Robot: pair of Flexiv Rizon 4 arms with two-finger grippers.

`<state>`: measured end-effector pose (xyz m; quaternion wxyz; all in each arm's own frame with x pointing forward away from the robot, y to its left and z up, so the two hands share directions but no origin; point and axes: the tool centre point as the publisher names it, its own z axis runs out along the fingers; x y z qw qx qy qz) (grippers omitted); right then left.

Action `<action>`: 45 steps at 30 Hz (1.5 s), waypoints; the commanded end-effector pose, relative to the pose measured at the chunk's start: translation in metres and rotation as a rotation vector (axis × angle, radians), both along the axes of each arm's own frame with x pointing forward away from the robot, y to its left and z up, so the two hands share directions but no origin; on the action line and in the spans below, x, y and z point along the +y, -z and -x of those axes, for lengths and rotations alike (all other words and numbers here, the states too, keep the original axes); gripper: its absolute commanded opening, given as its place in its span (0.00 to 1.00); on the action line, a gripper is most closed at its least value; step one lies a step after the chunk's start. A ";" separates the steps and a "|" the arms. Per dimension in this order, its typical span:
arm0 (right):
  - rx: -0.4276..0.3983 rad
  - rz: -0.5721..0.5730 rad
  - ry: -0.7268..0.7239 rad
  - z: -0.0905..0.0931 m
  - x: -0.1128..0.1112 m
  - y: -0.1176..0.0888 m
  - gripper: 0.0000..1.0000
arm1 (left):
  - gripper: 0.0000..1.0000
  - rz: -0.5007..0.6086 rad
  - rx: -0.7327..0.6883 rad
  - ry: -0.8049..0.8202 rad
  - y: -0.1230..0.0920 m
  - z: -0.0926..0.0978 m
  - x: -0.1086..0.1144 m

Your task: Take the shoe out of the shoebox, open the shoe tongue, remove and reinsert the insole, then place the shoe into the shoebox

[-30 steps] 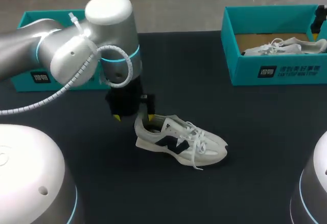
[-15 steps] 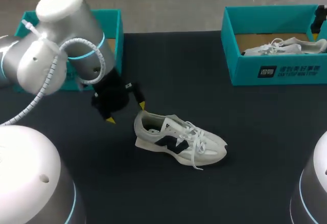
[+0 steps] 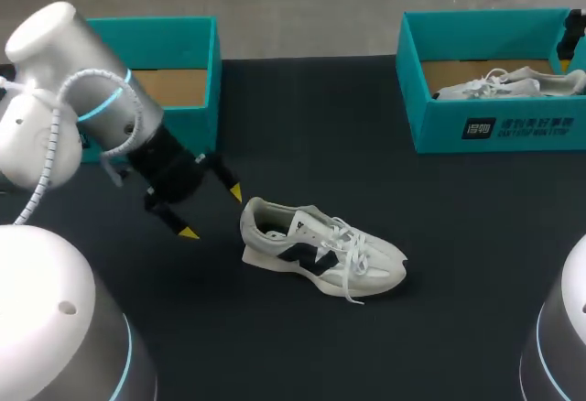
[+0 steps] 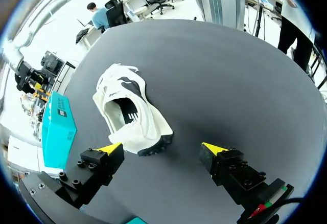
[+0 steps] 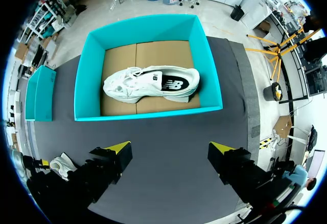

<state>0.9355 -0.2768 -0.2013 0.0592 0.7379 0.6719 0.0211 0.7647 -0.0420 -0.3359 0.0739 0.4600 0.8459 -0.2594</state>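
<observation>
Two teal boxes stand behind the shoe (image 3: 320, 250), which sits upright on the table (image 3: 439, 264). The left shoebox (image 3: 174, 62) comes first, then the left gripper (image 3: 211, 212) beside the shoe's heel, jaws wide and empty, then the right shoebox (image 3: 476, 131), over which the right gripper (image 5: 169, 147) hovers, likewise spread and empty. With the shoe out, opening the tongue (image 3: 322, 218) looks next, and that calls for a finger brought in there.

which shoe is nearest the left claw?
The sneaker out on the table, just ahead of the left claw; the other sneaker lies inside the right-hand shoebox.
</observation>
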 end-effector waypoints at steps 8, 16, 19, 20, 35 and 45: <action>0.000 -0.001 0.000 0.000 0.000 0.000 1.00 | 1.00 0.463 0.127 -0.301 0.005 0.006 0.050; 0.000 -0.001 0.000 0.000 0.000 0.000 1.00 | 1.00 0.579 0.165 -0.434 0.019 0.007 0.052; 0.000 -0.001 0.000 0.000 0.000 0.000 1.00 | 1.00 0.637 0.171 -0.483 0.020 0.007 0.052; 0.000 -0.001 0.000 0.000 0.000 0.000 1.00 | 1.00 0.653 0.176 -0.493 0.020 0.008 0.052; 0.000 -0.001 0.000 0.000 0.000 0.000 1.00 | 1.00 0.613 0.279 -0.470 0.021 -0.002 0.052; 0.000 -0.001 0.000 0.000 0.000 0.000 1.00 | 1.00 0.543 0.296 -0.391 0.021 -0.003 0.048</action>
